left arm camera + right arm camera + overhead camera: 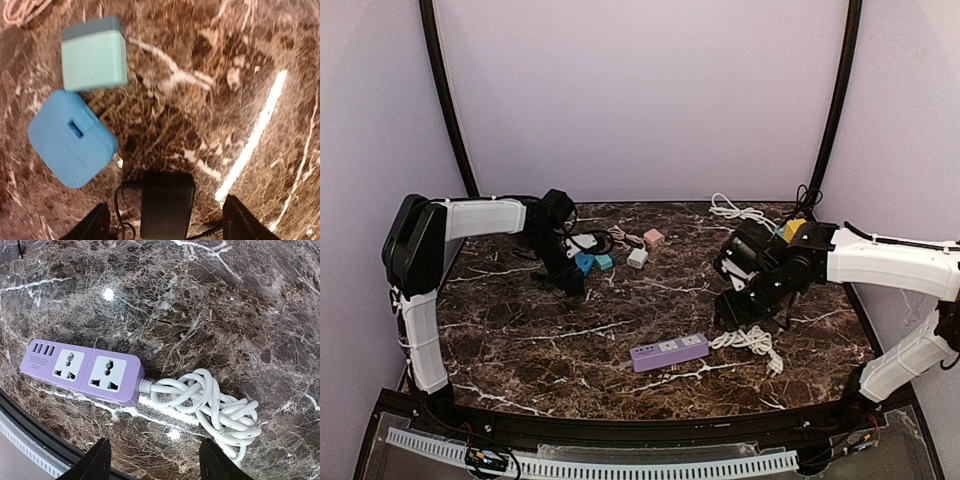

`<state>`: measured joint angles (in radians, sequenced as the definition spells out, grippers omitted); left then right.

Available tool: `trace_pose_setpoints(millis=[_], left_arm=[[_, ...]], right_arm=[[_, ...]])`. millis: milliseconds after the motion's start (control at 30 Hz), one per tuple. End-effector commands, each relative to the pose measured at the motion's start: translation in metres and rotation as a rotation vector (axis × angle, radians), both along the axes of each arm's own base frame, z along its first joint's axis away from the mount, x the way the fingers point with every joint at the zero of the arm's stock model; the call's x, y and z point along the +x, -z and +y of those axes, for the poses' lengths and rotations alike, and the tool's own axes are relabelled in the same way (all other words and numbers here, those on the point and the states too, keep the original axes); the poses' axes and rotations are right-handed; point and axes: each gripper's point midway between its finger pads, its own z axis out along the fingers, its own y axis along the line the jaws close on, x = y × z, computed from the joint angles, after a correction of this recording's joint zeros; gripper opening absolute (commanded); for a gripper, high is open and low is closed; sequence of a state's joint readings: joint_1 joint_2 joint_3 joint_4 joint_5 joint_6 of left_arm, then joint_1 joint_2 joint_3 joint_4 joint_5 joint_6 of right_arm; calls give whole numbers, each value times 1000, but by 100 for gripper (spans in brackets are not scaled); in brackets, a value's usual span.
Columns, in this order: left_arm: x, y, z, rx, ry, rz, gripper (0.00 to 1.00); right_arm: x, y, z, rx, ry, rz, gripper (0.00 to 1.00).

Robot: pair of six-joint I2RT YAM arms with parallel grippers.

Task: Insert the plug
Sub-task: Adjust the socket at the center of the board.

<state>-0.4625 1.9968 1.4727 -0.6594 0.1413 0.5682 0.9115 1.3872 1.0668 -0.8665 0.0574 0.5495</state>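
Observation:
A purple power strip (668, 352) with two sockets lies near the table's front; it shows in the right wrist view (82, 369) with its knotted white cord (210, 405). My right gripper (155, 465) is open and empty, above the strip's cord end. My left gripper (165, 222) is open, its fingers either side of a black adapter plug (166, 205) lying on the table. A blue plug (70, 137) and a teal plug (94, 55) lie just beyond it.
A white plug (637, 257) and a pink plug (653, 237) lie at the back middle. A white cable (740, 212) lies at the back right. The table's black front rim (30, 425) runs close under the strip.

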Motion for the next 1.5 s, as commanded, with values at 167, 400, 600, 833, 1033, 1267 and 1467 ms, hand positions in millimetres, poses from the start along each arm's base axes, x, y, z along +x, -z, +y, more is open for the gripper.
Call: trace_pose_setpoints(millis=[167,400,600,833,1033,1267,1467], left_arm=[[46,-32,-42,-186,-57,-61,74],[80,-29,-55,-208,-104,-98,78],[94,-34,-52,-182,-131,-137,78],[129,-68,5,-158,-284,-177,82],[165,-93,99,-69,-468,-251,99],[166,-70,141,135,-454,-232,99],[183,-62,165,221,-519,-249,99]], right_arm=[[7,-11,9,26,-24,-39,61],[9,-14,11,25,-24,-50,62],[9,-10,10,16,-24,-40,62],[7,-7,8,13,-17,-34,63],[8,-5,8,10,-18,-36,65],[9,-2,14,9,-30,-20,72],[7,-2,13,14,-28,-13,73]])
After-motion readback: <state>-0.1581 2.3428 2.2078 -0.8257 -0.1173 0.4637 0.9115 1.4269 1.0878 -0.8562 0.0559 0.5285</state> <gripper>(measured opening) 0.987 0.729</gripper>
